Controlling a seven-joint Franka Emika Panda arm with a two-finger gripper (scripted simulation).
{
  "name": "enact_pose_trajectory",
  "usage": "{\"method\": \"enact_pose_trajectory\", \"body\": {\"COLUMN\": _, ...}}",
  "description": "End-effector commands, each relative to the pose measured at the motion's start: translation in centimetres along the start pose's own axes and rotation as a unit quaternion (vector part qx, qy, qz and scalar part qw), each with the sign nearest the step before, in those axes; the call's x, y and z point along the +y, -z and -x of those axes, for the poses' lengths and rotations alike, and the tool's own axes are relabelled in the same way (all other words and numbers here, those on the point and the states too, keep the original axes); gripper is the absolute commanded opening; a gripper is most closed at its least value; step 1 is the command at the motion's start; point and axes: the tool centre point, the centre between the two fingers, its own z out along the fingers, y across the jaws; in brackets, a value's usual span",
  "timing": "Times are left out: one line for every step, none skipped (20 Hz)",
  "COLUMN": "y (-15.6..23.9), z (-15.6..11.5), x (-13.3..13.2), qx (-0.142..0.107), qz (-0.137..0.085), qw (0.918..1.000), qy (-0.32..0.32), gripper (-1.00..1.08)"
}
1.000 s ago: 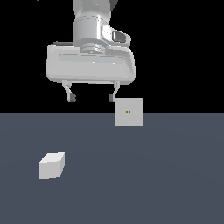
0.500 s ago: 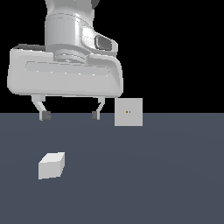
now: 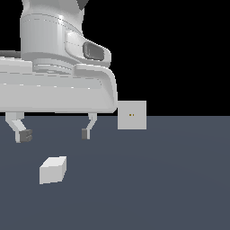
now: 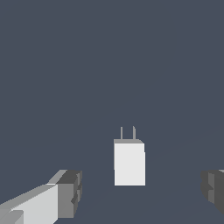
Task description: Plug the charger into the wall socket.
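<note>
You have barely started: the charger (image 3: 53, 170) lies ungrasped on the floor, at about seven o'clock from the wall socket (image 3: 132, 115); the gripper (image 3: 54, 133) hangs spread wide, seemingly just above it, with insertion left

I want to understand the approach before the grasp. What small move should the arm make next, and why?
Probably lower straight down over the charger. The gripper hangs open above it and touches nothing, and in the wrist view the charger lies between the two fingers, with its two prongs showing at one end. The wall socket stands apart, so the grasp must come first.
</note>
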Motion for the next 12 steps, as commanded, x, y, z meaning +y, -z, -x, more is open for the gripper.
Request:
{"method": "enact_pose_trajectory", "body": {"y": -0.3, "z": 0.2, "x": -0.2, "qx": 0.002, "qz": 0.0, "qw": 1.0, "qy": 0.003, "gripper": 1.0}}
{"method": "enact_pose_trajectory", "body": {"y": -0.4, "z": 0.3, "x": -0.3, "qx": 0.002, "qz": 0.001, "qw": 1.0, "qy": 0.004, "gripper": 1.0}}
{"method": "enact_pose_trajectory", "body": {"y": -0.4, "z": 0.3, "x": -0.3, "qx": 0.002, "qz": 0.001, "qw": 1.0, "qy": 0.004, "gripper": 1.0}}
{"method": "enact_pose_trajectory", "body": {"y": -0.4, "z": 0.3, "x": -0.3, "qx": 0.002, "qz": 0.001, "qw": 1.0, "qy": 0.004, "gripper": 1.0}}
{"method": "enact_pose_trajectory", "body": {"y": -0.4, "z": 0.3, "x": -0.3, "qx": 0.002, "qz": 0.001, "qw": 1.0, "qy": 0.003, "gripper": 1.0}}
{"method": "enact_pose_trajectory", "body": {"y": -0.4, "z": 0.3, "x": -0.3, "qx": 0.002, "qz": 0.001, "qw": 1.0, "qy": 0.003, "gripper": 1.0}}
{"method": "enact_pose_trajectory", "body": {"y": -0.5, "z": 0.3, "x": -0.3, "qx": 0.002, "qz": 0.001, "qw": 1.0, "qy": 0.003, "gripper": 1.0}}
{"method": "enact_pose_trajectory", "body": {"y": -0.6, "z": 0.3, "x": -0.3, "qx": 0.002, "qz": 0.001, "qw": 1.0, "qy": 0.003, "gripper": 1.0}}
{"method": "enact_pose_trajectory", "body": {"y": -0.8, "z": 0.3, "x": -0.3, "qx": 0.002, "qz": 0.001, "qw": 1.0, "qy": 0.003, "gripper": 1.0}}
{"method": "enact_pose_trajectory", "body": {"y": -1.0, "z": 0.3, "x": -0.3, "qx": 0.002, "qz": 0.001, "qw": 1.0, "qy": 0.003, "gripper": 1.0}}
{"method": "enact_pose_trajectory", "body": {"y": -1.3, "z": 0.4, "x": -0.2, "qx": 0.002, "qz": 0.001, "qw": 1.0, "qy": 0.003, "gripper": 1.0}}
{"method": "enact_pose_trajectory", "body": {"y": -1.7, "z": 0.4, "x": -0.2, "qx": 0.002, "qz": 0.001, "qw": 1.0, "qy": 0.003, "gripper": 1.0}}
